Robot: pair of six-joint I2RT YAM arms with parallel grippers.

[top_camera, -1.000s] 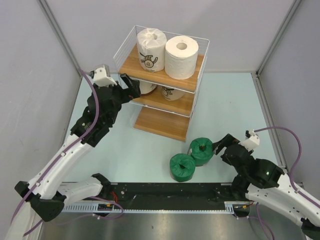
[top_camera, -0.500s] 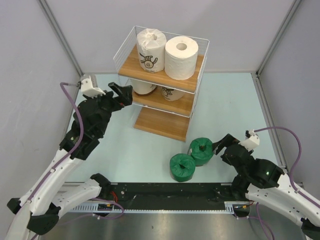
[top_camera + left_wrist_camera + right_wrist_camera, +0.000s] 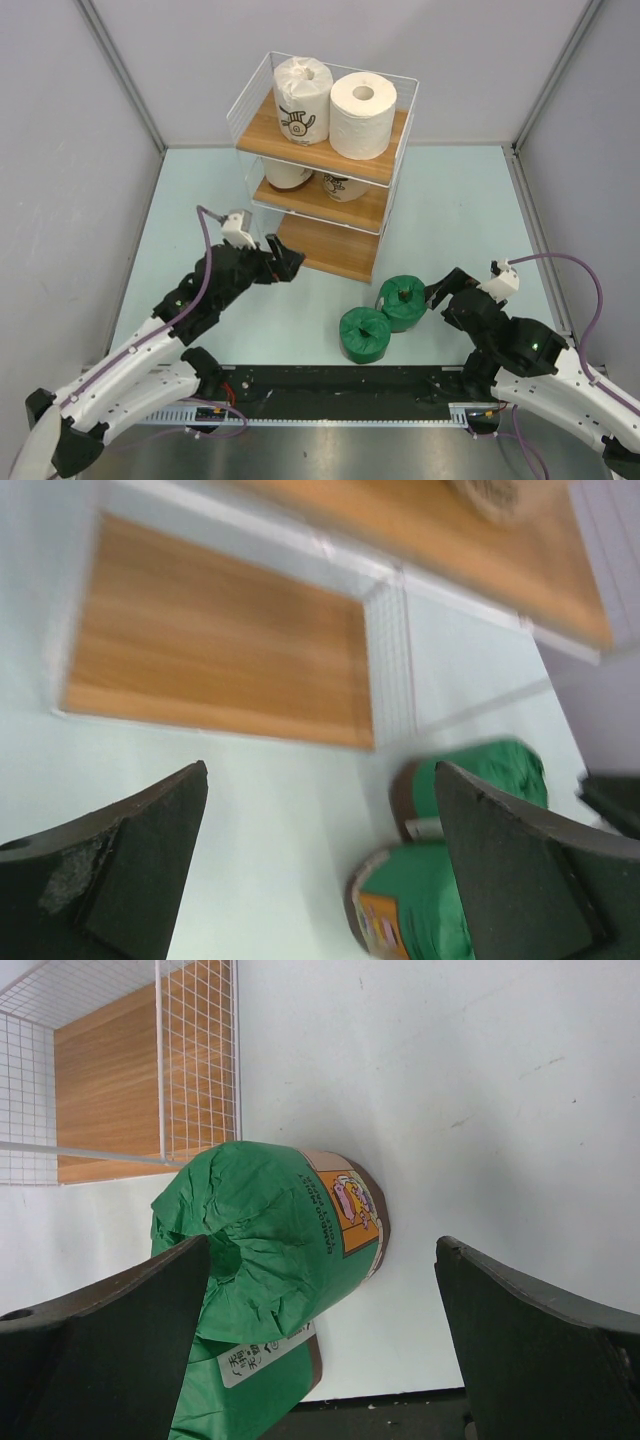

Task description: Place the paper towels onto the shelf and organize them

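The white wire shelf [image 3: 262, 128] stands at the back. Its top board holds a logo-wrapped white roll [image 3: 303, 100] and a plain white roll [image 3: 362, 113]. Two beige rolls [image 3: 338, 186] sit on the middle board. The bottom board [image 3: 325, 250] is bare; it also shows in the left wrist view [image 3: 220, 670]. Two green rolls [image 3: 365, 333] [image 3: 404, 302] lie on the table in front. My left gripper [image 3: 283, 262] is open and empty, low by the bottom board's left corner. My right gripper [image 3: 440, 292] is open, just right of the farther green roll.
Grey walls enclose the pale table on three sides. A black rail [image 3: 330, 385] with the arm bases runs along the near edge. The green rolls touch each other, about a hand's width from the shelf's front right corner.
My left arm has pulled back from the shelf's middle tier and dropped low, toward the front of the bottom board. The right arm and all rolls have not moved.
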